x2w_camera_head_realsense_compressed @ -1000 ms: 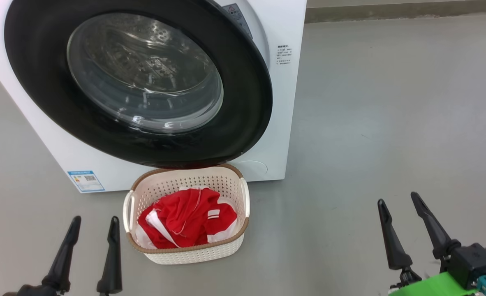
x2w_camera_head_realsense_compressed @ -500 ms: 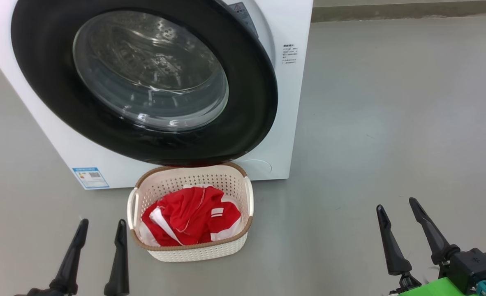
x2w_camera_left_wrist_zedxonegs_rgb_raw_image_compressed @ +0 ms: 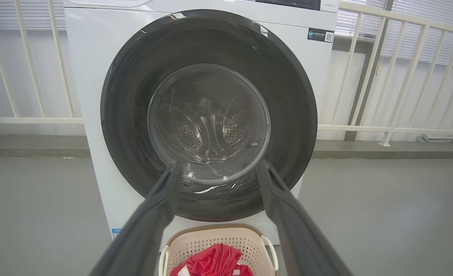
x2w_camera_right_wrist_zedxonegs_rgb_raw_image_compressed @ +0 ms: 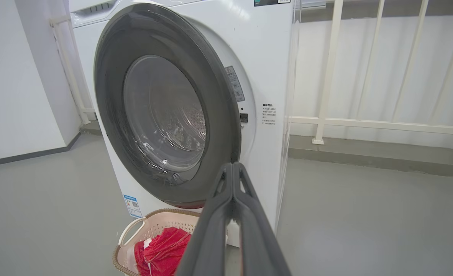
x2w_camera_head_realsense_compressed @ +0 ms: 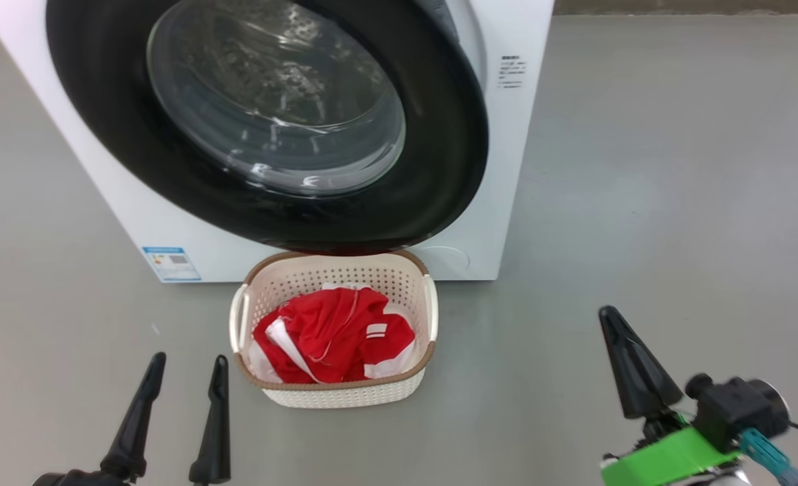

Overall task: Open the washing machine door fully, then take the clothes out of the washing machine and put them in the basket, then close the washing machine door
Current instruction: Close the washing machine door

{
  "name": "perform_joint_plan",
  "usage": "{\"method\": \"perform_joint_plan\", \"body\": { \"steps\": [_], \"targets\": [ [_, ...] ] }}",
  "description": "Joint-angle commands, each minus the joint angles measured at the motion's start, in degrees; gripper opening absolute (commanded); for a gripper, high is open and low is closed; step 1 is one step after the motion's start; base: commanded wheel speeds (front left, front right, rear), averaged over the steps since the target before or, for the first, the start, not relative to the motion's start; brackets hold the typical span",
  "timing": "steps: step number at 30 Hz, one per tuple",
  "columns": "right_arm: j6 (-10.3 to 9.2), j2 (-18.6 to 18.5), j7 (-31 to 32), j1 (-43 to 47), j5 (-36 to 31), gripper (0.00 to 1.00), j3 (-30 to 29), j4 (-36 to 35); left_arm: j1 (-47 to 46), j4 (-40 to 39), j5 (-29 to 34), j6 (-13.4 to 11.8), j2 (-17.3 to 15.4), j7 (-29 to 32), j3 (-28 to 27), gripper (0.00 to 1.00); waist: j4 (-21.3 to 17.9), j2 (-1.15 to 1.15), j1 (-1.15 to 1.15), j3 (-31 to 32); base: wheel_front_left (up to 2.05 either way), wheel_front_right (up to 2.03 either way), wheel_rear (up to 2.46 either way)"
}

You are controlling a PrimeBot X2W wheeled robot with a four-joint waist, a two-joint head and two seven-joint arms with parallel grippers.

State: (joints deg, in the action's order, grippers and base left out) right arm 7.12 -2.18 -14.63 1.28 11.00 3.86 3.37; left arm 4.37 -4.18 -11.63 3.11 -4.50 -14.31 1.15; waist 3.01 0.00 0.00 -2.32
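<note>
- Head view: the basket (x2w_camera_head_realsense_compressed: 345,395) sits just before the washing machine (x2w_camera_head_realsense_compressed: 520,169), beneath the washing machine door (x2w_camera_head_realsense_compressed: 439,169), handy for unloading; the clothes (x2w_camera_head_realsense_compressed: 331,334) lie heaped inside it.
- Left wrist view: the left gripper (x2w_camera_left_wrist_zedxonegs_rgb_raw_image_compressed: 219,165) faces the machine, fingers spread, empty.
- Right wrist view: the right gripper (x2w_camera_right_wrist_zedxonegs_rgb_raw_image_compressed: 232,165), pinched together on nothing, points toward the door's seemingly ajar edge, likely to push it.

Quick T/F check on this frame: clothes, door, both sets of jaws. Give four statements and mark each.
1. The clothes lie in the basket. True.
2. On the right gripper the jaws stand open. False: they are shut and empty.
3. The left gripper holds a garment. False: its jaws are open and empty.
4. The washing machine door stands ajar. True.
</note>
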Motion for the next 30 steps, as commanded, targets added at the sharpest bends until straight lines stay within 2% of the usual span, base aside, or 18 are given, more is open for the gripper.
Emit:
{"method": "perform_joint_plan", "body": {
  "steps": [1,13,30],
  "targets": [
    [0.36,-0.7,-0.4,-3.7,0.0,0.0,2.1,-0.2,-2.9,-1.7,0.4,0.3,0.1,-0.7,-1.6,1.0,0.9,0.0,0.0,-0.5,0.0,0.0,0.0],
    [0.36,-0.7,-0.4,-17.6,-1.6,0.0,5.2,9.1,-5.0,-2.3,1.0,1.4,0.7,-0.7,0.3,1.0,3.8,0.0,0.0,-3.9,0.0,0.0,0.0],
    [0.36,-0.7,-0.4,-39.2,-2.4,0.0,7.1,21.1,-11.4,-2.2,1.7,3.0,1.0,-0.7,2.9,1.0,7.1,0.0,0.0,-13.5,0.0,0.0,0.0]
  ]
}}
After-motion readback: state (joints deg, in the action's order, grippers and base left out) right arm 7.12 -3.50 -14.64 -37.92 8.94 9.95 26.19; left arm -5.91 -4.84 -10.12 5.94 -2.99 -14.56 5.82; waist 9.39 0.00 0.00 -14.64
